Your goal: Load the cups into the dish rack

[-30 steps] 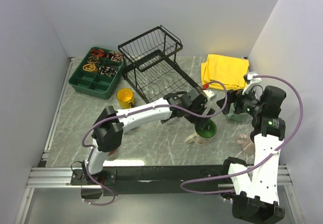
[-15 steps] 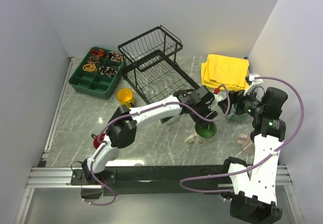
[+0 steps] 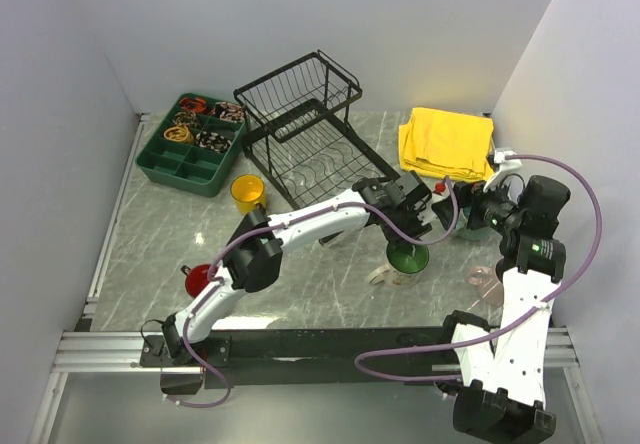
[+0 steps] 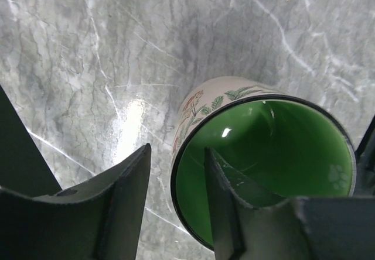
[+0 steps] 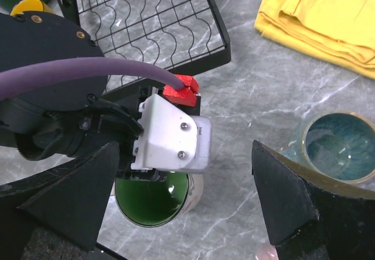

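Note:
A cream mug with a green inside (image 3: 407,259) stands upright on the marble in front of the dish rack (image 3: 300,134). My left gripper (image 4: 176,151) hangs over its rim: one finger is inside the green bowl (image 4: 263,154), the other outside the wall, with a gap still showing. My right gripper (image 5: 186,146) hovers wide open above the left wrist, holding nothing. A teal cup (image 5: 337,146) stands just right of it. Other cups are a yellow one (image 3: 247,193), a red one (image 3: 200,279) and a pale pink one (image 3: 487,282). The rack holds no cup.
A green compartment tray (image 3: 190,149) with small items sits left of the rack. A folded yellow cloth (image 3: 445,139) lies at the back right. Walls close in on both sides. The two wrists are near each other over the cream mug.
The left arm has stretched further right over the cream mug and its jaws have narrowed around the rim. The red cup has come into view. The right arm has hardly moved.

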Tool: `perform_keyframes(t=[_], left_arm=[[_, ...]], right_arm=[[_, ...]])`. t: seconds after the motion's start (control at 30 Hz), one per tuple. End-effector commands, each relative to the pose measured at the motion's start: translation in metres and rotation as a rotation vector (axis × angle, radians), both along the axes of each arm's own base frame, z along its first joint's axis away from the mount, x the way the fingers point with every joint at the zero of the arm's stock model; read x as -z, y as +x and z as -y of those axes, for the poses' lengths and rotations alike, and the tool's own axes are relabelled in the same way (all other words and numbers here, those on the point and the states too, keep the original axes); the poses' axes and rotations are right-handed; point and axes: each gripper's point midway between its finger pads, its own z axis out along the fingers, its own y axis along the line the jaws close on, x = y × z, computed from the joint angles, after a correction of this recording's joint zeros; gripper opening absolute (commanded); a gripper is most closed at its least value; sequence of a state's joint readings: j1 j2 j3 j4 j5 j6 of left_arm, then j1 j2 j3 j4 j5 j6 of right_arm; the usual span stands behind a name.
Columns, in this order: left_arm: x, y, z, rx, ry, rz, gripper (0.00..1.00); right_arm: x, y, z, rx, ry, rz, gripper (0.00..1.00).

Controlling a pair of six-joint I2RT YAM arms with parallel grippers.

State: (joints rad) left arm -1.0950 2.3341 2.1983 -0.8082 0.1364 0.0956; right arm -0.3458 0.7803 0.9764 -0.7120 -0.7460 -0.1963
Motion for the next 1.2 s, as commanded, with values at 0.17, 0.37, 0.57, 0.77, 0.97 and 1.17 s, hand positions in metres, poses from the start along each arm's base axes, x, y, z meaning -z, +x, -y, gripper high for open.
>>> perform_keyframes(t=[0.17, 0.37, 0.57, 0.77, 0.97, 1.17], left_arm=[[0.008, -0.003, 0.003, 0.062, 0.035, 0.013, 0.24], [-0.015, -0.003, 0.009, 0.034, -0.065, 0.006, 0.01], [-0.105, 0.018, -0.005, -0.180, -0.446, -0.274, 0.01], [-0.178, 0.020, -0.053, -0.295, -0.740, -0.331, 0.01], [-0.236, 0.027, -0.095, -0.473, -0.938, -0.259, 0.01], [-0.301, 0.038, -0.168, -0.724, -1.315, -0.179, 0.01]], right_arm=[[-0.011, -0.006, -0.012, -0.071, 0.006, 0.055, 1.00], [-0.014, -0.009, -0.013, -0.078, -0.002, 0.058, 1.00], [-0.033, -0.015, -0.014, -0.089, -0.032, 0.077, 1.00], [-0.064, -0.027, -0.025, -0.140, -0.022, 0.112, 1.00], [-0.072, -0.039, -0.046, -0.256, 0.069, 0.083, 1.00], [-0.072, -0.054, -0.073, -0.420, 0.203, 0.023, 1.00]])
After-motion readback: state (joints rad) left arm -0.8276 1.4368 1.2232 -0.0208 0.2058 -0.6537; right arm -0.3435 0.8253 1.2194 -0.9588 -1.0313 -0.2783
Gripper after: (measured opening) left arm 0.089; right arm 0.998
